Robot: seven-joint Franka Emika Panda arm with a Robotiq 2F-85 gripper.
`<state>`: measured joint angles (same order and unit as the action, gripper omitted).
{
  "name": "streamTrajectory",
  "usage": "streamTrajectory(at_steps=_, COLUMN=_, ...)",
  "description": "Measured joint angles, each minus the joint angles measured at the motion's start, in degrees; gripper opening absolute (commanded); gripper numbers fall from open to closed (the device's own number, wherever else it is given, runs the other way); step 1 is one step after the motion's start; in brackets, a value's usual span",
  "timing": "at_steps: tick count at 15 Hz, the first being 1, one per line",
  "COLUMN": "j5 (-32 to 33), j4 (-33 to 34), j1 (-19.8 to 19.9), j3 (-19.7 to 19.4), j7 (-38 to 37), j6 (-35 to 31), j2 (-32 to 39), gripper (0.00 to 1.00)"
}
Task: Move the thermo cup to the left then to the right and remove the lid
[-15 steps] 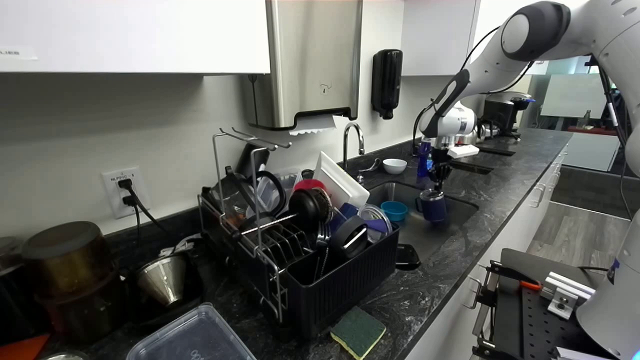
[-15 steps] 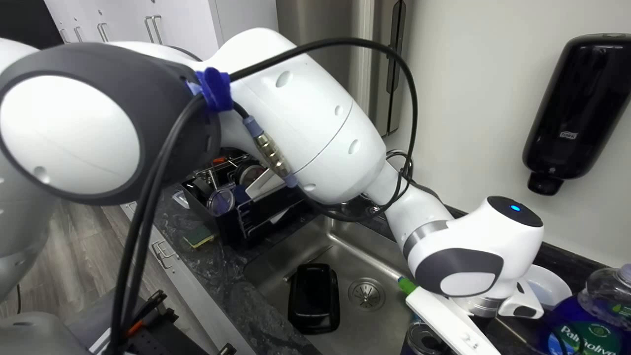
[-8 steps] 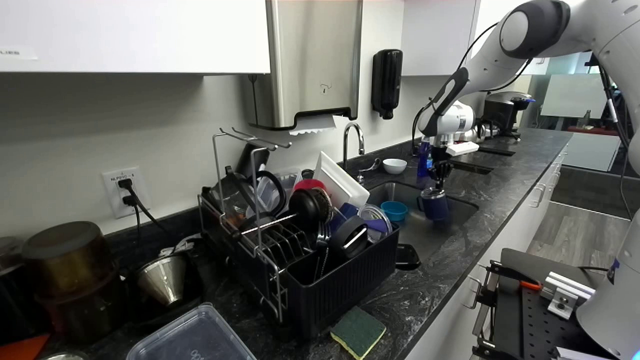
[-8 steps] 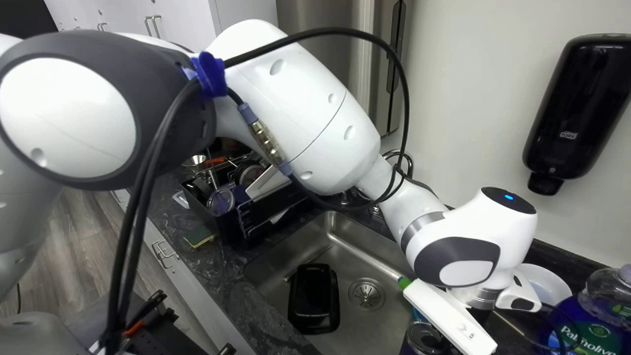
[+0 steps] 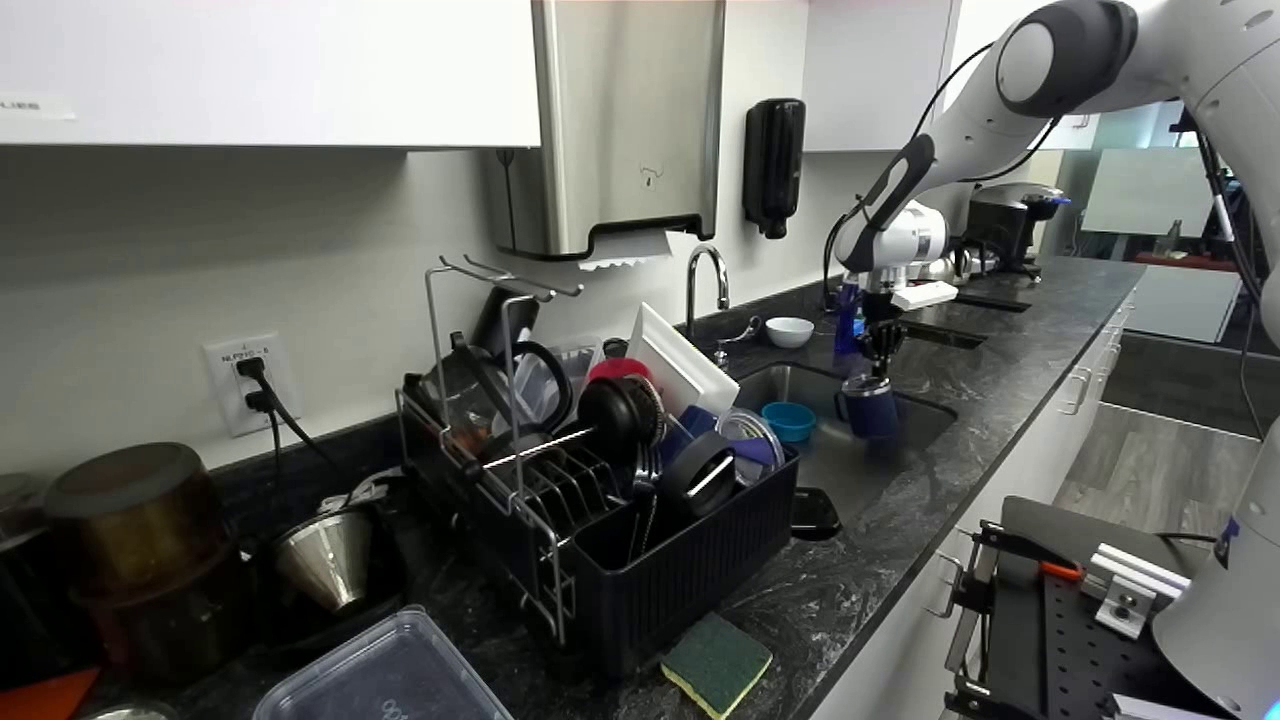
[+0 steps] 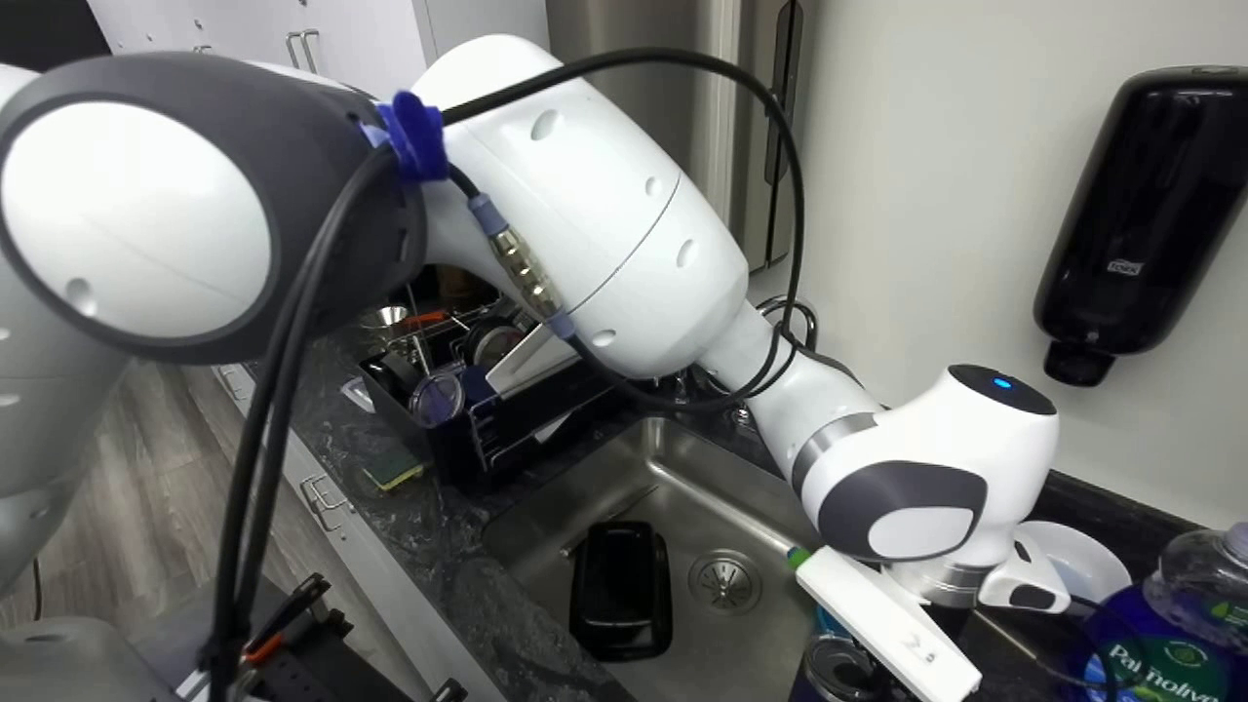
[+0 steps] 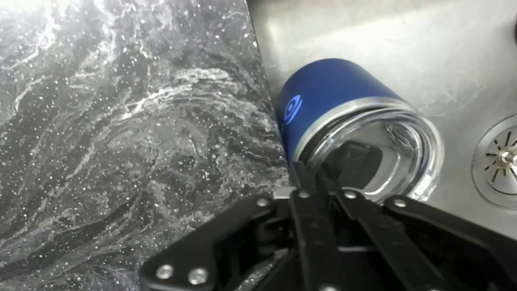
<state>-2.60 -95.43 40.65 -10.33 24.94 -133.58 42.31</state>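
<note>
The thermo cup (image 5: 868, 412) is a dark blue tumbler with a handle and a clear lid (image 7: 430, 163). It is tilted in the wrist view (image 7: 335, 85) and is at the sink's far end in an exterior view. Only its top shows at the bottom edge of an exterior view (image 6: 838, 665). My gripper (image 7: 313, 171) is shut on the near rim, one finger outside and one over the lid. I cannot tell whether it grips the lid alone. The gripper is above the cup in an exterior view (image 5: 878, 362). The cup's underside is hidden.
The sink (image 6: 682, 458) holds a black container (image 6: 621, 590) and a blue bowl (image 5: 789, 421). A full black dish rack (image 5: 690, 590) stands beside it. A white bowl (image 5: 789, 331) and a soap bottle (image 6: 1160, 643) are behind the sink. The dark counter (image 7: 141, 133) borders the cup.
The arm has risen a little, and the cup has shifted slightly to the right and up in an exterior view. The motion is smaller in the last half second. The grip looks the same.
</note>
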Motion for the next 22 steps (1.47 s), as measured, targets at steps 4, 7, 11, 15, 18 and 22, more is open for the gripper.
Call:
streamTrajectory(at_steps=4, j5=0.0, j4=0.0, j1=-0.5, j3=-0.6, j7=-0.3, j6=0.3, j2=0.0, gripper=0.02)
streamTrajectory(at_steps=7, j5=0.0, j4=0.0, j1=-0.2, j3=-0.8, j7=-0.1, j6=1.4, j2=0.0, gripper=0.02)
streamTrajectory(at_steps=11, j5=-0.1, j4=0.3, j1=1.0, j3=-0.8, j7=1.3, j6=4.2, j2=0.1, gripper=0.02)
streamTrajectory(at_steps=15, j5=-0.2, j4=0.7, j1=1.6, j3=-0.7, j7=1.8, j6=5.9, j2=0.1, gripper=0.02)
streamTrajectory(at_steps=18, j5=-0.7, j4=0.7, j1=1.9, j3=-0.5, j7=1.9, j6=5.5, j2=0.1, gripper=0.02)
streamTrajectory(at_steps=22, j5=-2.0, j4=0.8, j1=2.7, j3=-0.3, j7=2.6, j6=2.5, j2=0.2, gripper=0.02)
